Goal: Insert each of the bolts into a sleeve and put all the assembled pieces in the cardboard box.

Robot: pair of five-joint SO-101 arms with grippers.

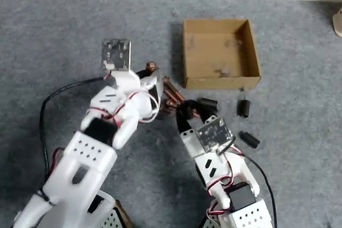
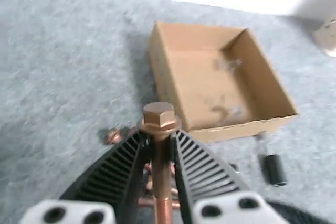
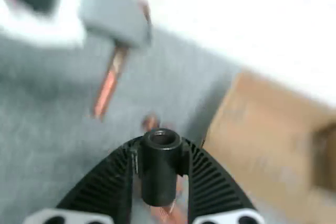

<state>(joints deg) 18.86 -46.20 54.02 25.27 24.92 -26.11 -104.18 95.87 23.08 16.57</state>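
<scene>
Cardboard box (image 1: 222, 83) at 1 o'clock, bottom bare; left jaws grip copper hex bolt (image 2: 159, 120), right jaws grip black sleeve (image 3: 159, 167).

On the bench (image 1: 299, 174), the cardboard box (image 1: 222, 83) sits at one o'clock from centre. A heap of bolts (image 1: 172, 95) lies at its eight o'clock, near the corner. The nearer sleeve (image 1: 243, 108) lies at the box's five o'clock, and the farther sleeve (image 1: 249, 140) lies beyond it. The left jaws, gripping the held bolt (image 2: 159, 124), are at the heap's ten o'clock. The right jaws, gripping the held sleeve (image 3: 159, 166), are at its five.
</scene>
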